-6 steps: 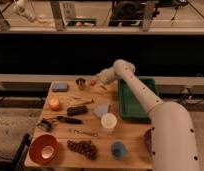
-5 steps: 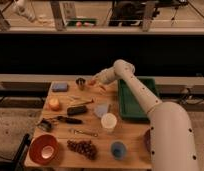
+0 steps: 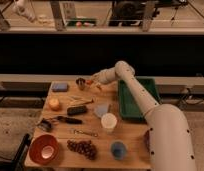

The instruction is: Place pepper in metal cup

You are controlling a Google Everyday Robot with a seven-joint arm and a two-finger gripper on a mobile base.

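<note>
The metal cup (image 3: 81, 83) is small, silver-grey and dark inside, and stands at the back of the wooden table (image 3: 130, 145). My gripper (image 3: 91, 80) reaches in from the right and hovers just right of the cup, almost touching its rim. A tiny red-orange piece, the pepper (image 3: 88, 82), shows at the gripper's tip next to the cup. I cannot tell whether it is held or lies on the table.
A green tray (image 3: 137, 100) lies at the right under my arm. A blue sponge (image 3: 59, 87), a yellow-orange fruit (image 3: 54, 103), a black object (image 3: 77, 110), a white cup (image 3: 109, 121), a blue cup (image 3: 118, 149), grapes (image 3: 82, 147) and a red bowl (image 3: 44, 148) stand on the table.
</note>
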